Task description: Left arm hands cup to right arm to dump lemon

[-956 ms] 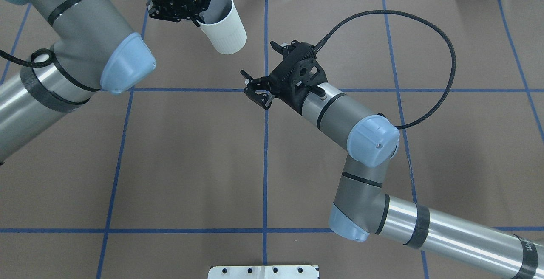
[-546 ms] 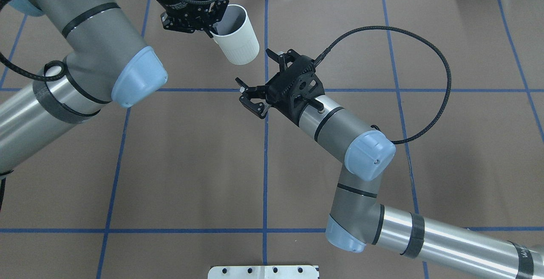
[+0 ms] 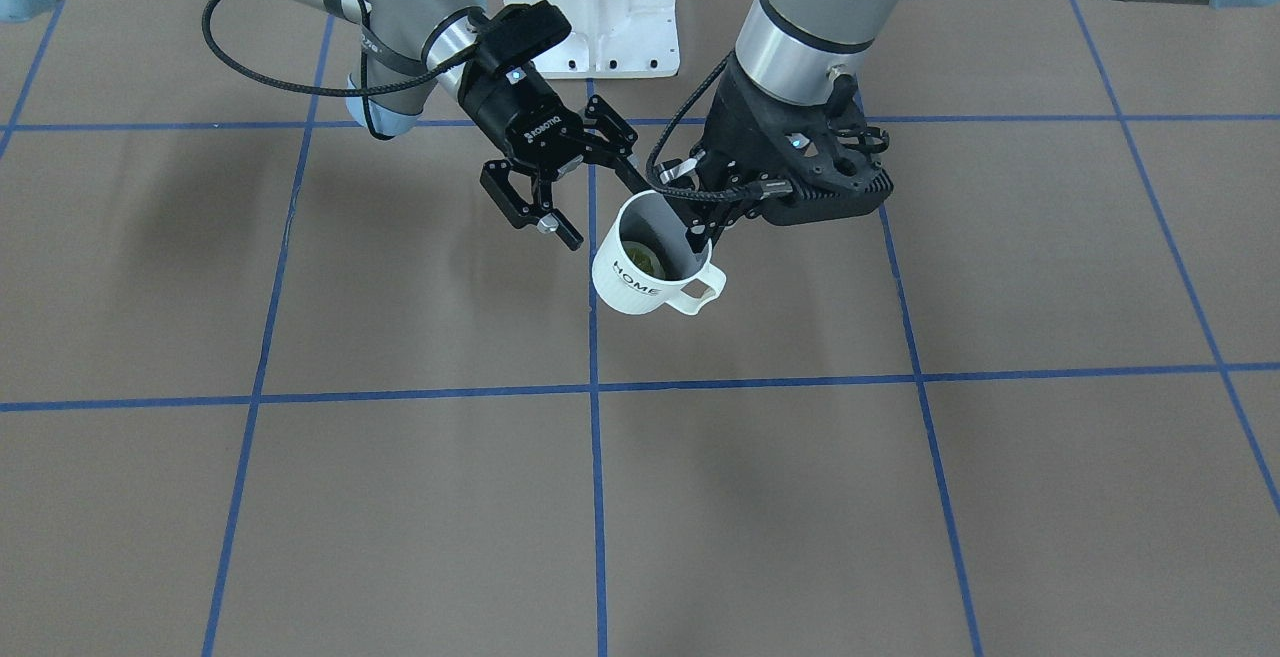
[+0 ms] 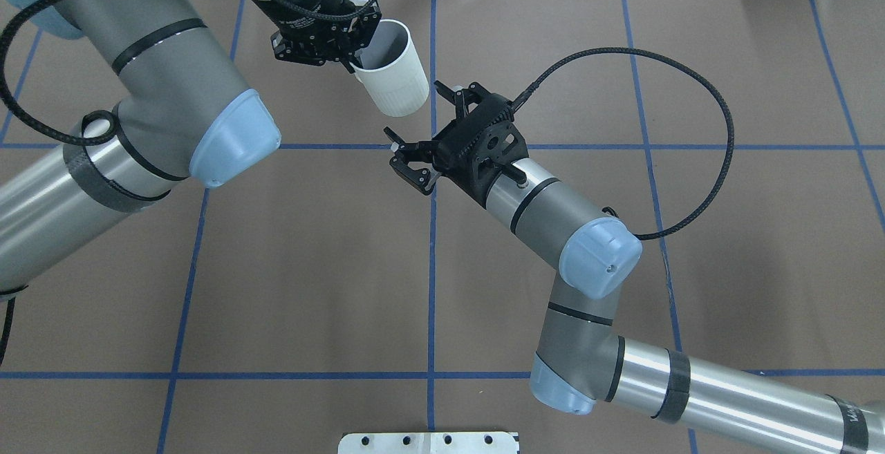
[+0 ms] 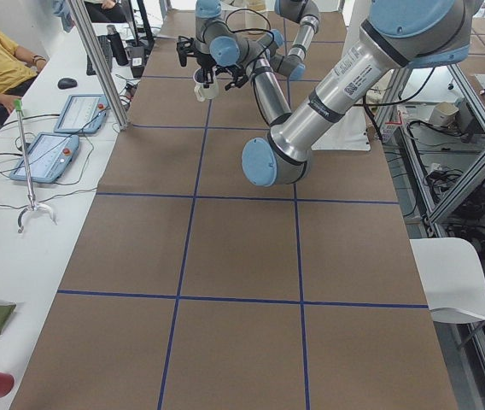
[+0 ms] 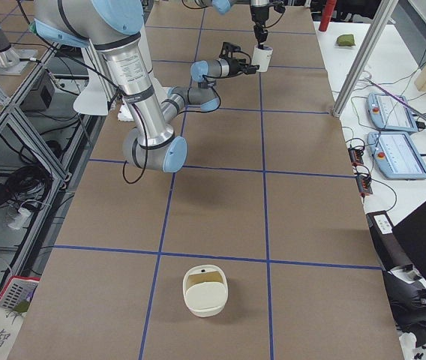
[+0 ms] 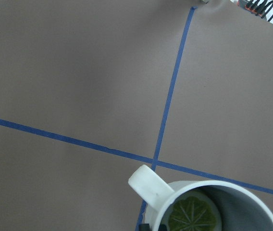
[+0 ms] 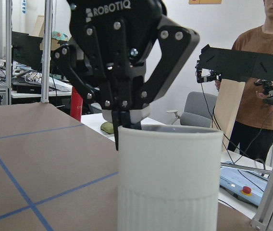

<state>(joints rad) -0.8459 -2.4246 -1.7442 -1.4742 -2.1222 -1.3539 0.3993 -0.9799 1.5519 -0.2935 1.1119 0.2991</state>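
The off-white cup (image 4: pixel 394 81) hangs tilted above the table. My left gripper (image 4: pixel 349 60) is shut on its rim, one finger inside. The lemon (image 3: pixel 640 259) slice lies inside the cup (image 3: pixel 640 282), and shows beside the handle in the left wrist view as lemon (image 7: pixel 192 216). My right gripper (image 4: pixel 415 121) is open, its fingers spread just beside the cup's wall, not touching it. In the right wrist view the cup (image 8: pixel 167 178) fills the centre with the left gripper (image 8: pixel 124 125) clamped on its rim.
A white mount plate (image 4: pixel 429 442) sits at the robot's table edge. A white container (image 6: pixel 205 290) stands far along the table on the robot's right. A person (image 8: pixel 264 82) stands beyond the table; a side bench holds tablets (image 5: pixel 50 154).
My left arm has carried the cup rightward and nearer to the right gripper. The right gripper shifted slightly left, then held still, staying open.
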